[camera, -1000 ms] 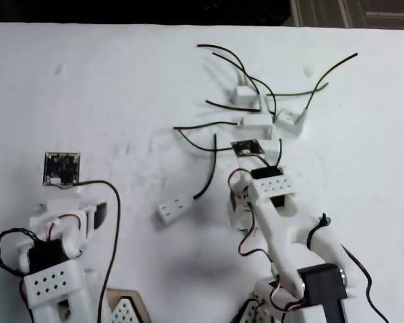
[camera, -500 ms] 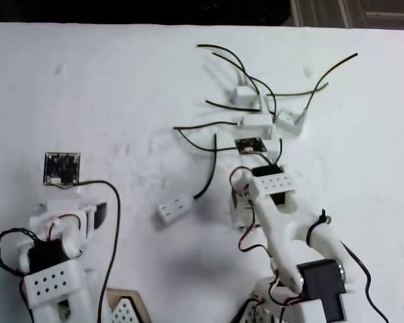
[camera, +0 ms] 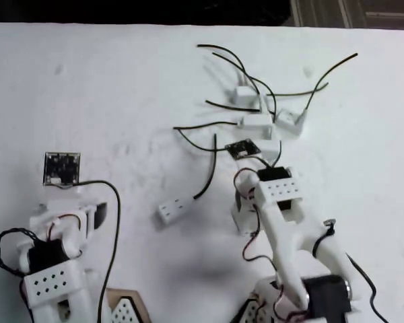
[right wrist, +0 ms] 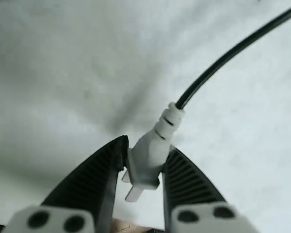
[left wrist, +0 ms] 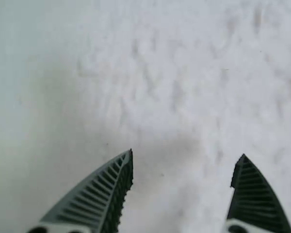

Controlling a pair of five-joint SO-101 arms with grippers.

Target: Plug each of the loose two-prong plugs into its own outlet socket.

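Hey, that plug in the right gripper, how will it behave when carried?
The plug looks small and rigid, probably light. The right gripper pinches its smooth tapered body, so it might twist. Its thin black cord likely trails floppily, tugging.

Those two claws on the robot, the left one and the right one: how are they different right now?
The left gripper has its jaws wide apart; the right gripper has its jaws closed. The left gripper holds nothing, with bare table beneath it; the right gripper pinches a white two-prong plug, its black cord trailing away. Both have dark, ribbed, pointed fingers.
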